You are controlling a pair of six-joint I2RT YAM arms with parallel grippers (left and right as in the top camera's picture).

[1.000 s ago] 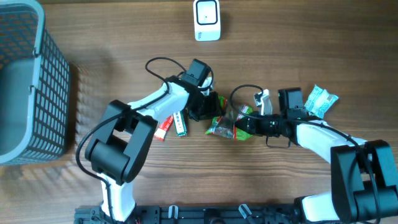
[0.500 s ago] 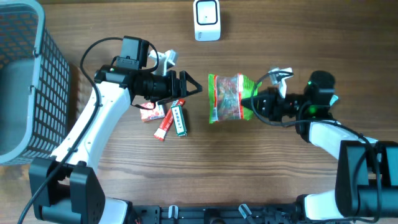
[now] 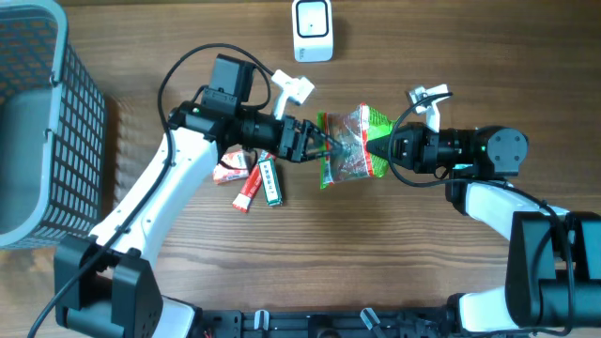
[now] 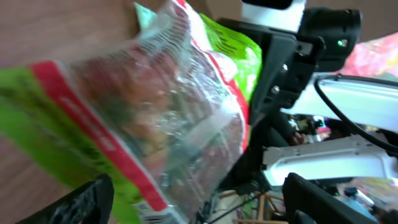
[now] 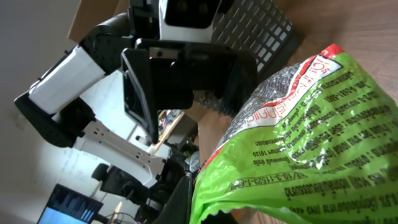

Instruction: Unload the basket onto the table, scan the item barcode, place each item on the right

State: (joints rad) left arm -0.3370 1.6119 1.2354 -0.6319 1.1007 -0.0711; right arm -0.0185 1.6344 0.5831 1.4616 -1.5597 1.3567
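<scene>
Above the wood-grain table [image 3: 423, 282], the right gripper [image 3: 378, 150] pinches a crinkly plastic bag [image 3: 346, 145]

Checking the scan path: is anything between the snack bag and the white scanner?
Nothing visible. Only bare table lies between the snack bag, held by the right gripper, and the scanner. The left gripper sits on the bag's other side, off that line.

The snack bag [image 4: 155, 118] is blurred in the left wrist view and cut off at the left and lower edges of the frame; its print cannot be read. In the overhead view, the basket [image 3: 42, 122] is cropped at the upper left.
</scene>
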